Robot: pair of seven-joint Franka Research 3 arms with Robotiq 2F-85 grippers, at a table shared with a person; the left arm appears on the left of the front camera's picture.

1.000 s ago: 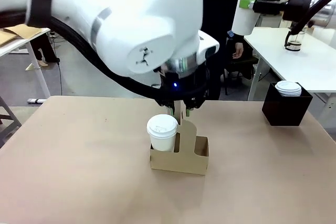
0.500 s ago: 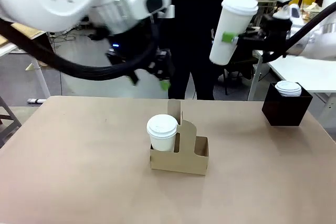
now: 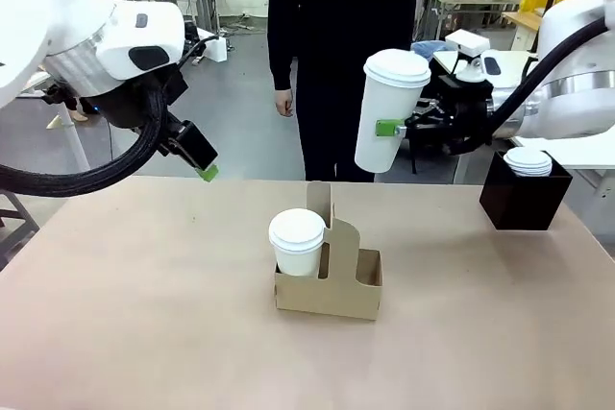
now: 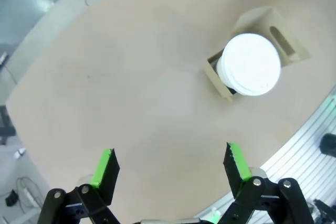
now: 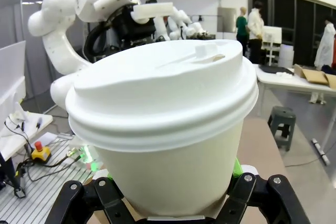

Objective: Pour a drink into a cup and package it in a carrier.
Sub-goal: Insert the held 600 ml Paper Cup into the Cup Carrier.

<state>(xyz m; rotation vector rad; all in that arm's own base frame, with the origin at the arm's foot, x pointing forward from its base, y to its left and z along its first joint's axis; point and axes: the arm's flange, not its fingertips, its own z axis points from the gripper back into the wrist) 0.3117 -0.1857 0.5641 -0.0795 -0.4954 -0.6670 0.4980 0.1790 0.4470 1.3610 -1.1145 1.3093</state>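
1. Now gripped a little below mid-wall in the right gripper point(image 3: 392, 128): a tall tapered white paper cup with a white plastic lid point(image 3: 386, 84), up in the air above and to the right of the brown cardboard carrier with an upright centre handle panel point(image 3: 332, 293), well apart from it.
2. Leaning slightly in the front view, lid end toward the right arm, base toward the carrier.
3. Probably light if empty, heavier and sloshy if filled; cannot tell the fill from here.
4. Thin paper wall, so likely soft and easy to dent; no hard squeeze. Better held on the wall below the lid rim, as here, never by the lid alone, which may pop off.
5. In the right wrist view, pressed between both green pads of the right gripper point(image 5: 168, 205), lid point(image 5: 163, 98) close to the camera.
6. Seated in the carrier's left hole: a second lidded white cup point(image 3: 297, 242); right hole looks free.
7. Left gripper point(image 3: 202, 162) spread wide and empty, high at the table's left, well apart from both cups; green pads point(image 4: 105, 169) looking down on the beige table point(image 4: 131, 77).
8. Next, probably a straight lowering into the free hole, clear of the handle panel.
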